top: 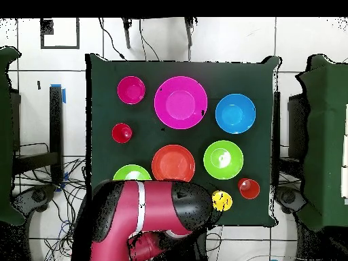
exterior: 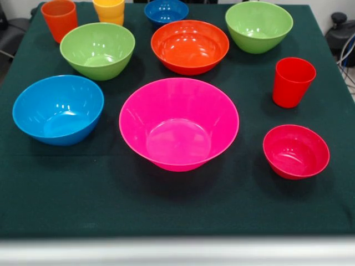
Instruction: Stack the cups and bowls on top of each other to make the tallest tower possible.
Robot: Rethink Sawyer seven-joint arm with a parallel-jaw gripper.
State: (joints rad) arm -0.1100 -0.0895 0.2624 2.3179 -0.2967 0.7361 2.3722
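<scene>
All the cups and bowls stand apart and upright on the dark green tablecloth (exterior: 177, 205). The large pink bowl (exterior: 178, 123) is in the middle, with the sky blue bowl (exterior: 58, 110) to its left and the small red bowl (exterior: 295, 151) and red cup (exterior: 292, 82) to its right. Behind them stand two lime green bowls (exterior: 97, 50) (exterior: 259, 26) and the orange bowl (exterior: 189, 47). At the far edge are the orange cup (exterior: 59, 19), the yellow cup (exterior: 109, 11) and the small dark blue bowl (exterior: 166, 11). My gripper shows in neither view.
In the overhead view my red and black arm (top: 146, 214) hangs over the table's robot-side edge, covering the dark blue bowl and part of one green bowl (top: 129, 172). Cables lie on the floor and dark furniture (top: 325, 136) stands beside the table.
</scene>
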